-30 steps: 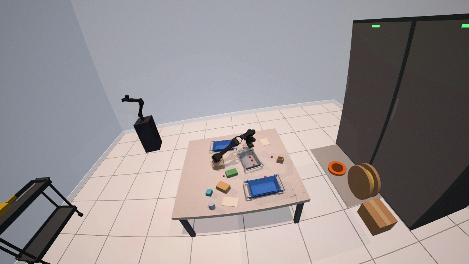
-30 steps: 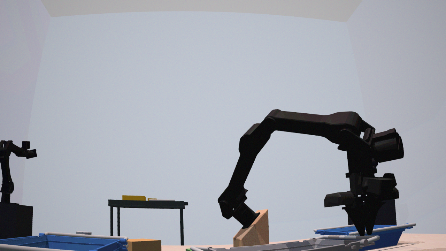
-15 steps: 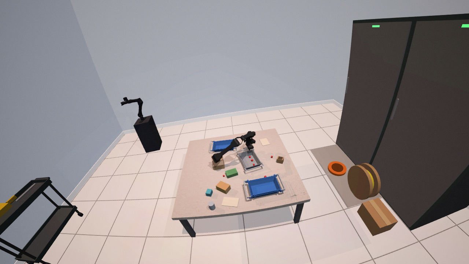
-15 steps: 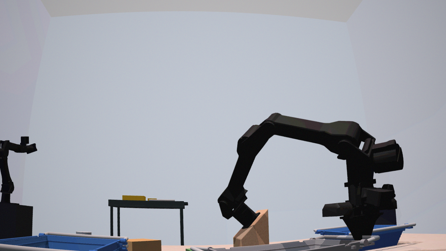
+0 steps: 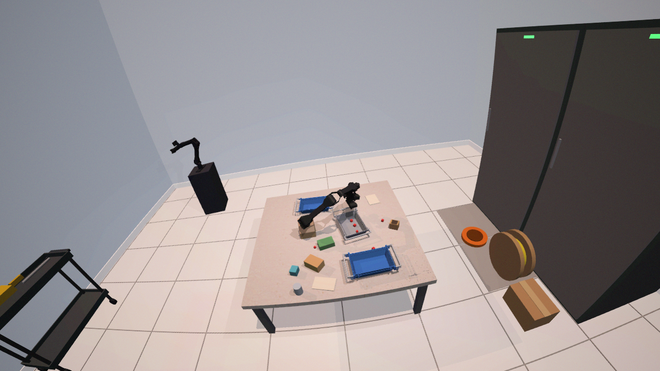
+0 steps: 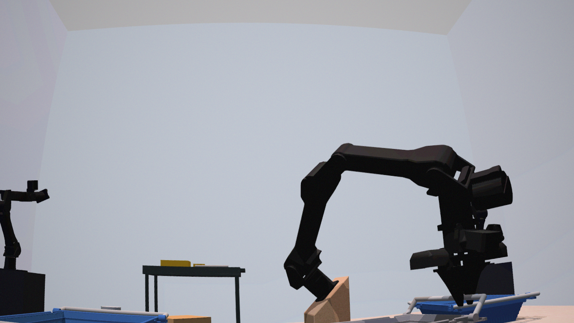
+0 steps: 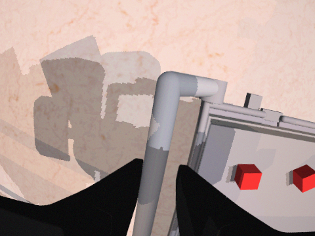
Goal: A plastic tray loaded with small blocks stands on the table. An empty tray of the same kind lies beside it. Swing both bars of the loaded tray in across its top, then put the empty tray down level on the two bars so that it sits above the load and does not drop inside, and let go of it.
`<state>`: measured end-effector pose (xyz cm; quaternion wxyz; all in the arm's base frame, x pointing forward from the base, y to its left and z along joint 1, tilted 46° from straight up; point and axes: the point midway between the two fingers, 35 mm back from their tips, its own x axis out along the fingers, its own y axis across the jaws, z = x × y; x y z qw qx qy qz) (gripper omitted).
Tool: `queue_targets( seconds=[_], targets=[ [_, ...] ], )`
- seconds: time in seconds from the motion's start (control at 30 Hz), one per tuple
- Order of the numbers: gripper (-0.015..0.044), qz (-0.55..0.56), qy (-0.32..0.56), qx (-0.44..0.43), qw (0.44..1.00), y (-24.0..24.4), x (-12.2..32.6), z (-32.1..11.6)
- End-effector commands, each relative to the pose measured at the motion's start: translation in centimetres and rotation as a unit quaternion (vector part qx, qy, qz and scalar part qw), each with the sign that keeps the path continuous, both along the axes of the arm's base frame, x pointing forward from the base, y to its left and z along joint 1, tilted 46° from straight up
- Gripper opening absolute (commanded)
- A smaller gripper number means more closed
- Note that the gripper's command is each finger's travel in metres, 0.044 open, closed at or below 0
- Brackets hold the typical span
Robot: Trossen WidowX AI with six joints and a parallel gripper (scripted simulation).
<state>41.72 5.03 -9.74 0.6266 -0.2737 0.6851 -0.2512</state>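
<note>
The grey tray stands mid-table with several red blocks in it. Its far wire bar is outside the far end, raised a little above the rim. Its near bar is swung out past the near end. My gripper points down with its fingers slightly apart; the far bar runs between the fingertips without being clamped. One blue empty tray lies nearer the front, another blue tray at the back left.
The arm stands on a wooden block. A green block, an orange block, a teal cube and a grey cylinder are at the front left. A small brown box is right of the grey tray.
</note>
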Motion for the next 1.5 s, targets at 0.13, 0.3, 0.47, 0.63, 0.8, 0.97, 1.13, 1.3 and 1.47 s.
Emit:
queue_targets(
  seconds=[0.13, 0.3, 0.47, 0.63, 0.8, 0.97, 1.13, 1.3, 1.47],
  targets=[
    [0.0088, -0.005, -0.005, -0.012, 1.0, -2.4, 0.5, 1.8],
    [0.0088, -0.005, -0.005, -0.012, 1.0, -4.0, 0.5, 2.3],
    [0.0088, -0.005, -0.005, -0.013, 1.0, -5.7, 0.5, 2.3],
    [0.0088, -0.005, -0.005, -0.012, 1.0, -4.4, 0.6, 3.2],
    [0.0088, -0.005, -0.005, -0.012, 1.0, -2.4, 0.6, 4.6],
    [0.0088, -0.004, -0.002, -0.014, 1.0, -2.9, 0.5, 4.1],
    [0.0088, -0.004, -0.002, -0.014, 1.0, -2.9, 0.5, 4.1],
    [0.0088, -0.004, -0.002, -0.014, 1.0, -2.9, 0.5, 4.1],
    [0.0088, -0.004, -0.002, -0.014, 1.0, -2.9, 0.5, 4.1]
  ],
)
